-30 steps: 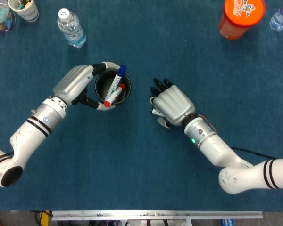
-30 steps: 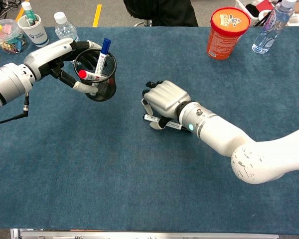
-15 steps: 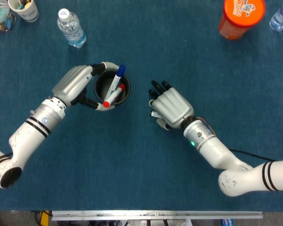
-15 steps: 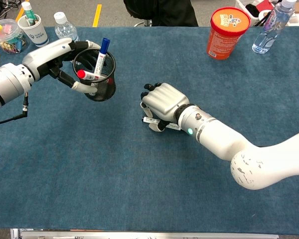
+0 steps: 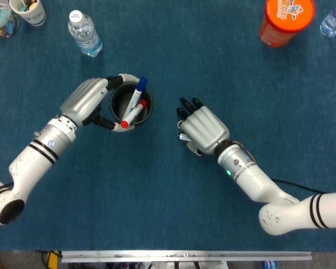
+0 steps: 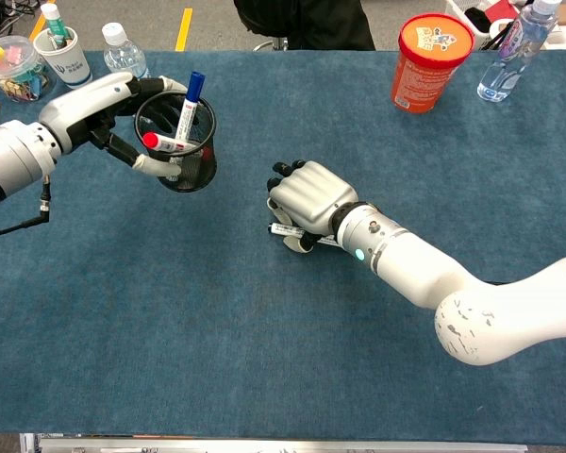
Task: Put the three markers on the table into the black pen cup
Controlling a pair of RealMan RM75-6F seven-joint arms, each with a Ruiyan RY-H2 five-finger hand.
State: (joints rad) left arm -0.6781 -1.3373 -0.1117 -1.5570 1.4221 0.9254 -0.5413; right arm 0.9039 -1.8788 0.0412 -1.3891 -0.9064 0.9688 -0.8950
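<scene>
Holding the black pen cup (image 6: 177, 143) in a wrap of thumb and fingers, the left hand (image 5: 88, 100) had drifted a little toward the table's (image 6: 170, 311) left edge and its far edge over the last second, and the cup had gone with it. The cup was about upright, mouth facing up; I could not tell from either view whether its base rested on the cloth or was lifted off it. Two markers were already inside: the blue-capped marker (image 6: 191, 100) stood up past the rim, and the red-capped marker (image 6: 166, 143) lay across the mouth with its cap at the near rim.

Near the table's middle, the right hand (image 5: 202, 128) had barely moved. It lay palm down over the third marker (image 6: 285, 228), its fingers curled around it. In the chest view only the marker's white barrel end showed from under the hand; the head view gave a mere sliver. The marker appeared to be clasped rather than merely covered, though the hand hid the contact itself.

Judged from this, the two hands were keeping cup and last marker nearly still, and they were well apart. Two of three markers were done; the last called for a lift, a carry toward the cup, and a release over its open mouth. The crossed red-capped marker could block the drop.
</scene>
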